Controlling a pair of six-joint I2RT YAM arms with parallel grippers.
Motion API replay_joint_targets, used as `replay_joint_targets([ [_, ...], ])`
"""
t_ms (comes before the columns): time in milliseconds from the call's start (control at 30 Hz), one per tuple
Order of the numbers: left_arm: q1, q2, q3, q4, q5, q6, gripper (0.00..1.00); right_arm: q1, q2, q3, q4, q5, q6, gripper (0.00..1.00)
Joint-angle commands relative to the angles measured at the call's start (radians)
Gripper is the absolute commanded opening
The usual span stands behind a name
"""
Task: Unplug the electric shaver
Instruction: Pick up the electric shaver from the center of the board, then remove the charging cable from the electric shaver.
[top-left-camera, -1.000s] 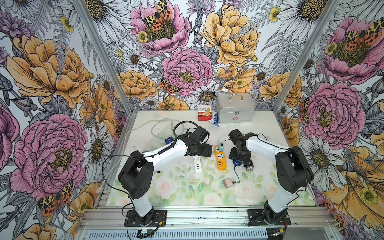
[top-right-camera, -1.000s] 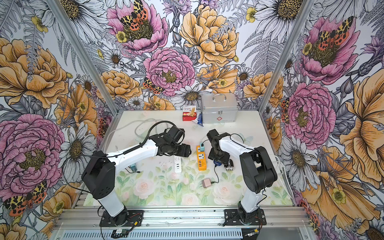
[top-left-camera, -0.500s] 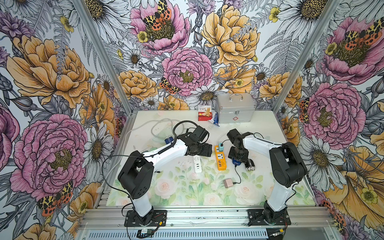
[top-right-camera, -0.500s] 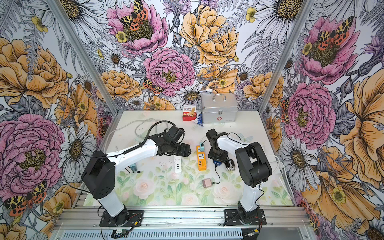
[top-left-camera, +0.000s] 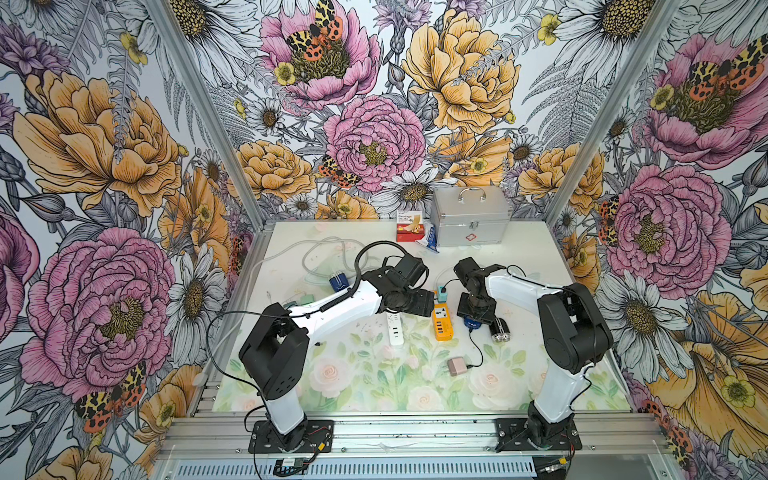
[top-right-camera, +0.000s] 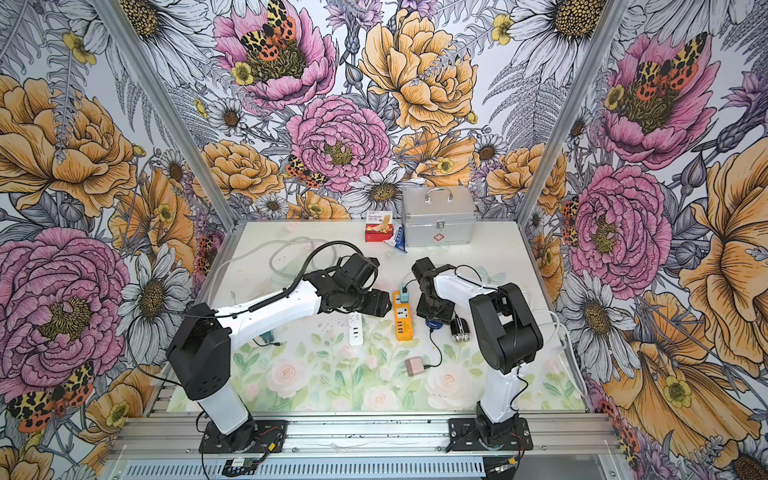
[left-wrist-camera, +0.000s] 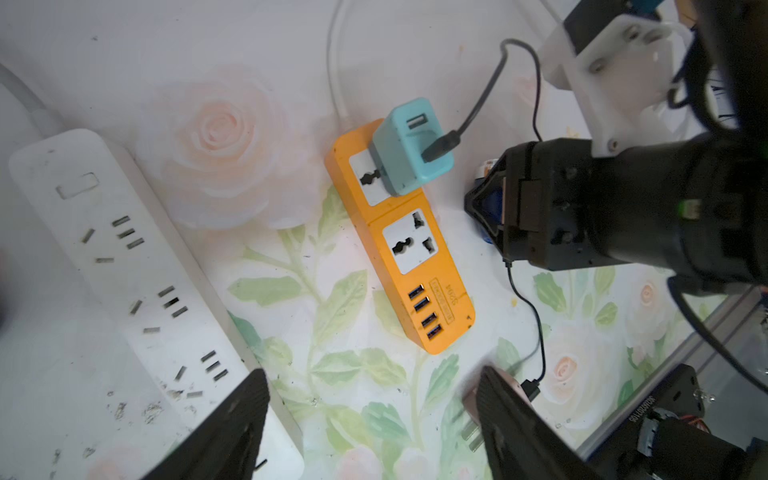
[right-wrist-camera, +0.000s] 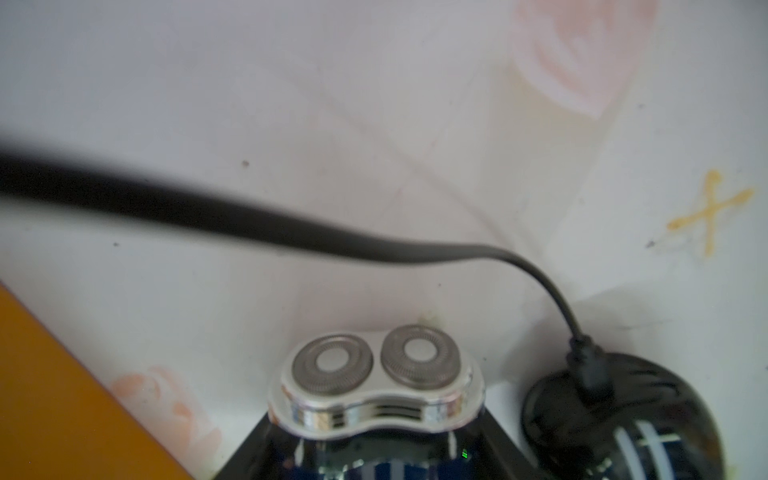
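While on table (right-wrist-camera: 374, 124), shaver (right-wrist-camera: 376, 370) within right tool (right-wrist-camera: 374, 422).

Metal case (top-left-camera: 470, 224) stands upright, lid closed. Red bandage box (top-left-camera: 409, 227) stands just beside the case. Blue packet (top-left-camera: 431, 238) lies between the two. White power strip (top-left-camera: 395, 328) lies well apart from the case.

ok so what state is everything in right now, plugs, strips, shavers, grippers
orange strip: one socket taken, rest free
teal adapter: plugged into orange strip, one usb port in use
white strip: nothing plugged in
pink adapter: unplugged, lying loose
left gripper: open, empty
right gripper: straddling blue shaver, grip unclear
blue shaver: wired to pink adapter
black shaver: lying beside it, lead in its base
silver case: closed
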Motion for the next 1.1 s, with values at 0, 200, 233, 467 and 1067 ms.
replay_joint_targets([
  [0,-0.034,0.019,0.029,0.013,0.008,-0.009,0.79,-0.006,-0.090,-0.019,0.037,0.004,-0.027,0.47],
  [200,-0.055,-0.024,-0.119,0.270,0.151,-0.117,0.78,-0.007,-0.225,-0.061,0.053,-0.016,-0.030,0.44],
  [233,-0.058,-0.025,-0.139,0.314,0.169,-0.134,0.77,-0.006,-0.248,-0.067,0.056,-0.022,-0.026,0.44],
  [467,-0.083,-0.015,-0.299,0.685,0.286,-0.246,0.70,-0.005,-0.353,-0.105,0.070,-0.080,-0.005,0.43],
  [1067,-0.132,0.172,-0.273,0.897,0.354,-0.221,0.61,0.008,-0.471,-0.159,0.074,-0.156,0.057,0.40],
])
